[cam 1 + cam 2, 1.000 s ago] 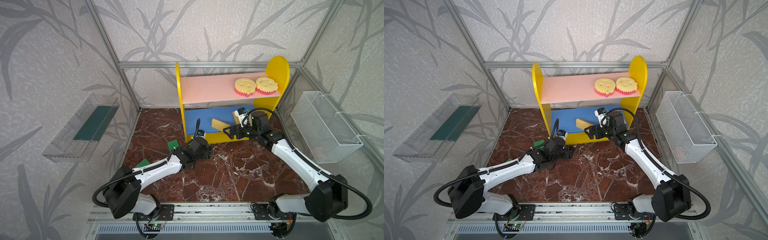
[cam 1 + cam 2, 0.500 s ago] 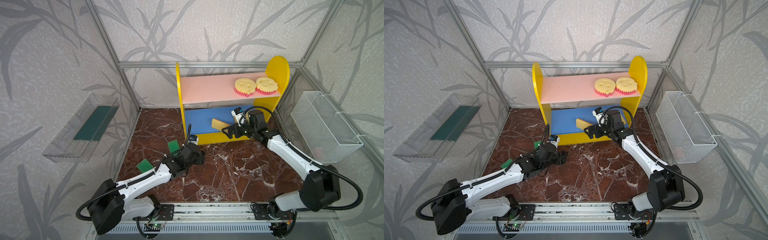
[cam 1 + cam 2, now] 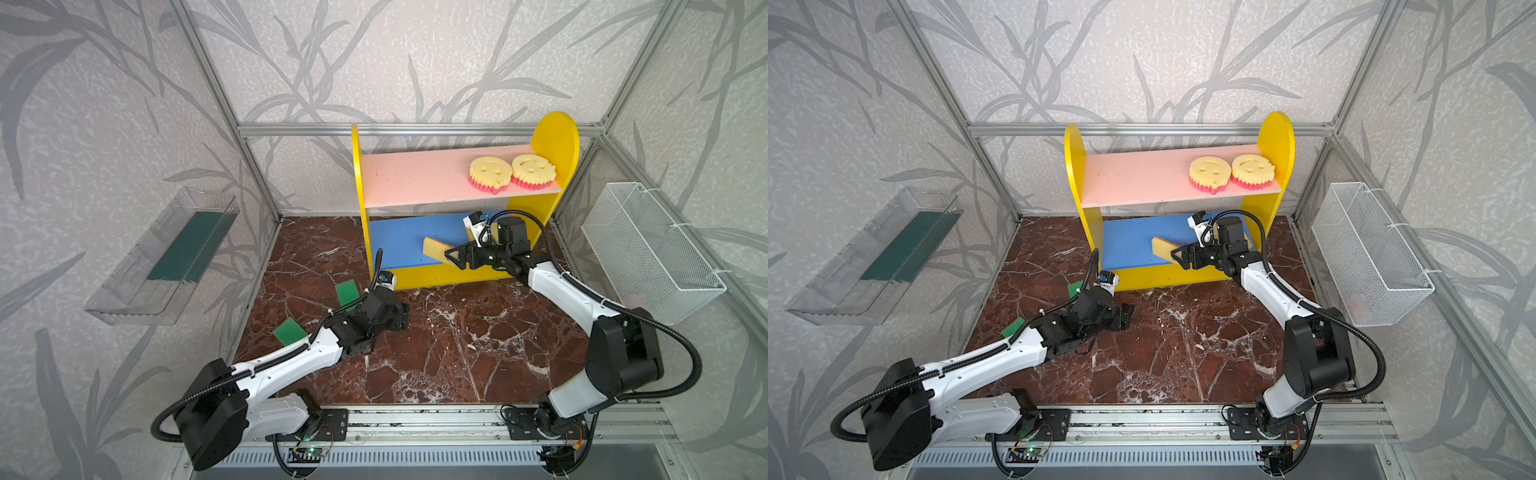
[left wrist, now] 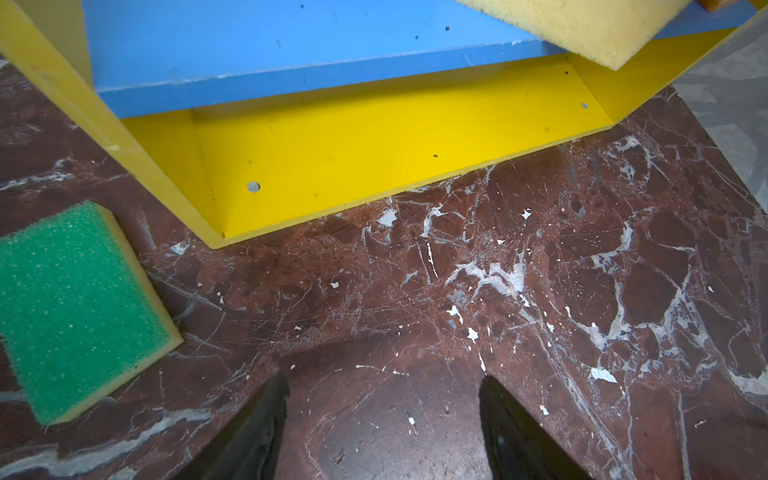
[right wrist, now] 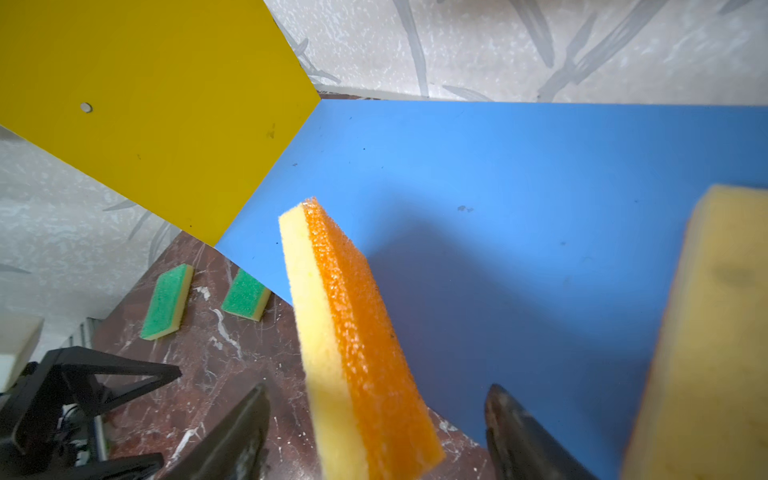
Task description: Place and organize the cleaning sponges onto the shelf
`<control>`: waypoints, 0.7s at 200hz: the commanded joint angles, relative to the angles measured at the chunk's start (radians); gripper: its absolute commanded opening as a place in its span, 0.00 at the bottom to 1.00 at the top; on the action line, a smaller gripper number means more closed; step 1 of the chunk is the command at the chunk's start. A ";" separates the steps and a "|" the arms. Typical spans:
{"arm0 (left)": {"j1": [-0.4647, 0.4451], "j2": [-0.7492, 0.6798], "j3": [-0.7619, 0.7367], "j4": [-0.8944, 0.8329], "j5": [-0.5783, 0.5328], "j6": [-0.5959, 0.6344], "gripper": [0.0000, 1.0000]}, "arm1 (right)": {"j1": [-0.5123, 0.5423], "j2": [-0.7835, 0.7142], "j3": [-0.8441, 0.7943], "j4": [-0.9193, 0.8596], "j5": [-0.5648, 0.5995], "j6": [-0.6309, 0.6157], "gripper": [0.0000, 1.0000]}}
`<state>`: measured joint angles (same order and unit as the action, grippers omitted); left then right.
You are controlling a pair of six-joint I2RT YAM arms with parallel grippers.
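Looks like light, squashy foam, so I'd pinch its flat faces mid-length. The orange-faced rectangular sponge (image 5: 365, 332) leans on the blue lower board (image 3: 399, 241) of the yellow-sided shelf (image 3: 555, 133), between the spread jaws of the right gripper (image 5: 376, 390), with gaps either side. The left gripper (image 4: 382, 378) gapes empty; green-faced sponges (image 3: 347, 293) lie around its nine o'clock. Round yellow smiley sponges (image 3: 490, 172) occupy the pink upper board (image 3: 415, 178). The clear plastic tray (image 3: 124, 299) shows only its green bottom; the white wire basket (image 3: 648, 249) I can't read.

— That pale yellow sponge (image 5: 715, 332) beside the orange-faced sponge (image 5: 361, 332)?
— Blurred, and cut off at the frame. The orange-faced sponge loses its near end there too.
— The green sponges (image 3: 1076, 287)?
— In a top view the left arm (image 3: 1000, 357) covers part of both.
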<state>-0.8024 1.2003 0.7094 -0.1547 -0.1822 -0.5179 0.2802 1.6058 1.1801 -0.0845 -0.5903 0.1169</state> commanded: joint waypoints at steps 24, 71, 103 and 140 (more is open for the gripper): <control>0.006 0.008 0.013 -0.023 -0.023 -0.001 0.74 | 0.002 0.032 0.034 0.045 -0.044 0.034 0.63; 0.006 0.018 0.019 -0.022 -0.021 -0.002 0.74 | 0.002 0.021 0.016 0.094 -0.007 0.114 0.37; 0.006 0.022 0.026 -0.022 -0.018 0.000 0.74 | 0.002 -0.018 -0.038 0.169 0.057 0.253 0.35; 0.006 0.022 0.027 -0.017 -0.010 -0.004 0.74 | 0.002 -0.069 -0.130 0.281 0.146 0.444 0.33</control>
<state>-0.8017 1.2190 0.7097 -0.1627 -0.1818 -0.5167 0.2821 1.5913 1.0958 0.0921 -0.5167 0.4088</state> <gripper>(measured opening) 0.743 0.335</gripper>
